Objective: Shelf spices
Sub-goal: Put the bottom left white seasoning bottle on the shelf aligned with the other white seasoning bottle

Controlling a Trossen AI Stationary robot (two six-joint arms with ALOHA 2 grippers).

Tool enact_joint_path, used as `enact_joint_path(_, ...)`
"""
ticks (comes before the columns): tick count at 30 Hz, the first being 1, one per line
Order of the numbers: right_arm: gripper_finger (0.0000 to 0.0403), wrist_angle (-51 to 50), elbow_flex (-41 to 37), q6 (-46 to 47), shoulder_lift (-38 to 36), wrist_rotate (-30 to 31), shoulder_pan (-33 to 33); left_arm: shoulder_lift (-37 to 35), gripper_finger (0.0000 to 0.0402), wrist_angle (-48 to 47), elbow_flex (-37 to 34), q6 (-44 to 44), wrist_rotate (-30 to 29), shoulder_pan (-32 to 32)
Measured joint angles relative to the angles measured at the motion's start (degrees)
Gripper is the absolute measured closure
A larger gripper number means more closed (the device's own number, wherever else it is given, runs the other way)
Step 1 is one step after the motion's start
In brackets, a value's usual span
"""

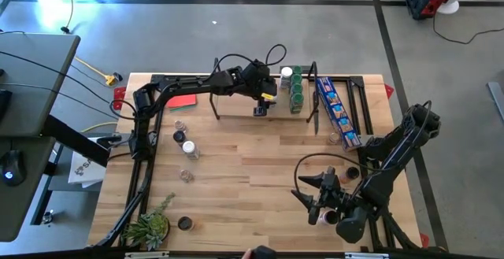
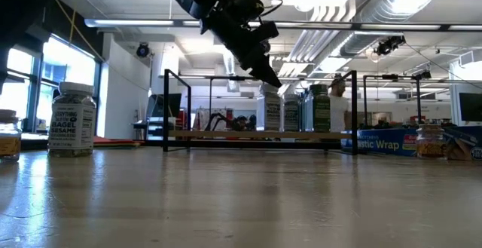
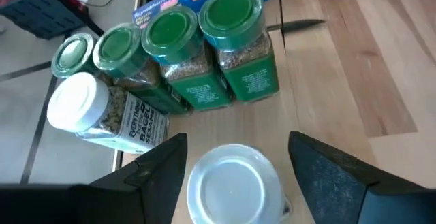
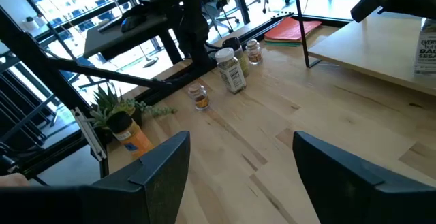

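My left gripper point(image 3: 237, 142) is open over the shelf point(image 1: 236, 105) at the table's far side. A white-topped spice jar point(image 3: 234, 183) stands upright on the board between its fingers, with a gap on each side. Beside it stand several green-topped jars point(image 3: 235, 20) and another white-topped one point(image 3: 80, 101). In the low view the gripper point(image 2: 267, 71) hangs just over these jars point(image 2: 320, 108). My right gripper point(image 4: 242, 142) is open and holds nothing, near the table's near right corner point(image 1: 327, 204). More jars point(image 1: 178, 137) stand on the tabletop's left part.
A long blue box point(image 1: 337, 111) lies right of the shelf, with a jar point(image 1: 335, 138) at its near end and another point(image 1: 352, 172) closer in. A small plant point(image 1: 150, 226) sits at the near left corner, a red flat thing point(image 1: 183, 100) left of the shelf. The tabletop's middle point(image 1: 252, 164) is bare wood.
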Motion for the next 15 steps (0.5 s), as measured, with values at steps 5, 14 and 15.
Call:
enact_joint_path(5,0.0148,0.0,0.0,0.0,0.0,0.0,0.0,-0.1,0.0143,2.6,0.2,0.0,-0.4,0.0)
enact_joint_path(14,0.0148,0.1,0.0,0.0,0.0,-0.3,0.0,-6.1,0.0151,-12.6,3.9,-1.6,-7.5,-1.8)
enact_joint_path(15,0.0148,0.1,0.0,0.0,0.0,-0.4,0.0,-6.7,0.0157,-15.6,3.8,-2.0,-7.4,-2.2)
